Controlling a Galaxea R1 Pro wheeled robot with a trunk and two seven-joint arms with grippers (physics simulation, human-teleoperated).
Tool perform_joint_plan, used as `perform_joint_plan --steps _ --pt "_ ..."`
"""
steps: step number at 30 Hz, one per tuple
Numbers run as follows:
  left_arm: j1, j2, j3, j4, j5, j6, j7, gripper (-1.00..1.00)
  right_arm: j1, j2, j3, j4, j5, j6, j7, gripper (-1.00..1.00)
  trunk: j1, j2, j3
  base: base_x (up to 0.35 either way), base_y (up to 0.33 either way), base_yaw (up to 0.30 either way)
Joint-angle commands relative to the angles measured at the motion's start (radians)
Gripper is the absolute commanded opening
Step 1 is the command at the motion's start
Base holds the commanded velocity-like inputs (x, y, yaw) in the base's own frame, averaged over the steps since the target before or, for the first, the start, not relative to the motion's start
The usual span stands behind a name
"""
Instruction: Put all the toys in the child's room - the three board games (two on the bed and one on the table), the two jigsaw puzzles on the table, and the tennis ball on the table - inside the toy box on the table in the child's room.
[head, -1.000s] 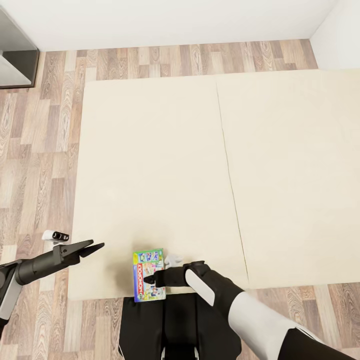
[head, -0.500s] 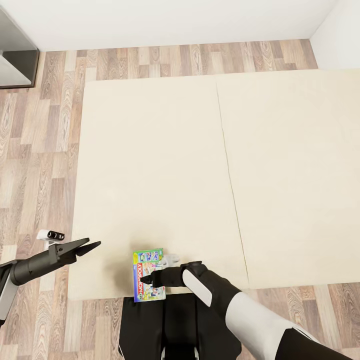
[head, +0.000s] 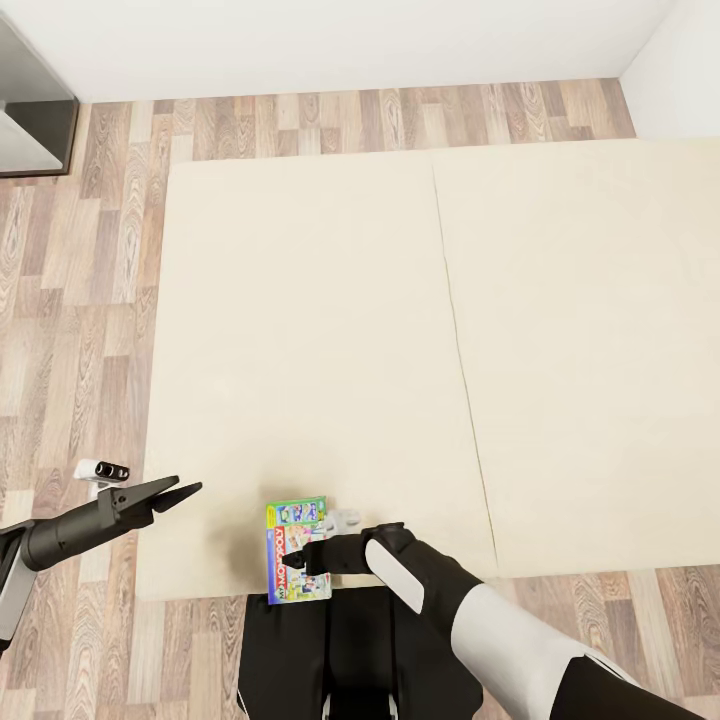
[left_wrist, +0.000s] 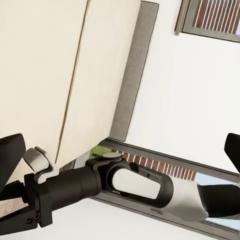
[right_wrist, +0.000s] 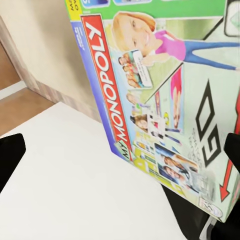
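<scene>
my right gripper (head: 300, 556) has eased a touch to the left over the box over the last second, and in the last half second it has stopped moving; the monopoly box (head: 297, 551) has not budged on the bed (head: 300, 330). my left gripper (head: 180, 492) has drifted outward and a little up, and now hangs still beside the bed's near left corner, its two fingers reaching in over the bed's left edge, spread wide and holding nothing. i read that as settling: the reach is over and the grab is what comes next, so this first of the bed's games is not yet in hand.

the right gripper's fingers stand spread, one dark fingertip at each side of the right wrist view with the box (right_wrist: 160, 95) lying between them. whether either finger touches the box i cannot tell.

the box sits at the bed's near edge, just in front of my trunk, flat and face up. its long axis runs from the near edge away toward the far wall, roughly square to the bed's edge. the red monopoly banner (head: 276, 565) runs along that long axis down the box's left side, and the green end points away from me. a small white-grey part (head: 347, 520) of my wrist shows just beside its right edge.
</scene>
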Motion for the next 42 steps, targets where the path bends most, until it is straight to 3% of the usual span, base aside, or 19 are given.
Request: perform_joint_plan --steps 1,26,42 --pt "0.0 0.0 0.0 0.0 -0.001 0.011 -0.004 1.0 -0.001 0.0 0.001 0.001 0.0 0.002 0.002 1.0 0.001 -0.002 -0.001 0.0 0.0 0.0" --pt "0.0 -0.001 0.0 0.0 -0.001 0.01 -0.004 1.0 -0.001 0.0 -0.004 0.063 -0.001 0.015 -0.004 1.0 0.001 -0.002 -0.001 0.0 0.0 0.0" --pt "0.0 -0.001 -0.002 0.0 0.0 0.009 -0.004 1.0 -0.001 0.0 0.002 0.061 0.002 -0.031 -0.005 1.0 0.001 -0.002 -0.001 0.0 0.0 0.0"
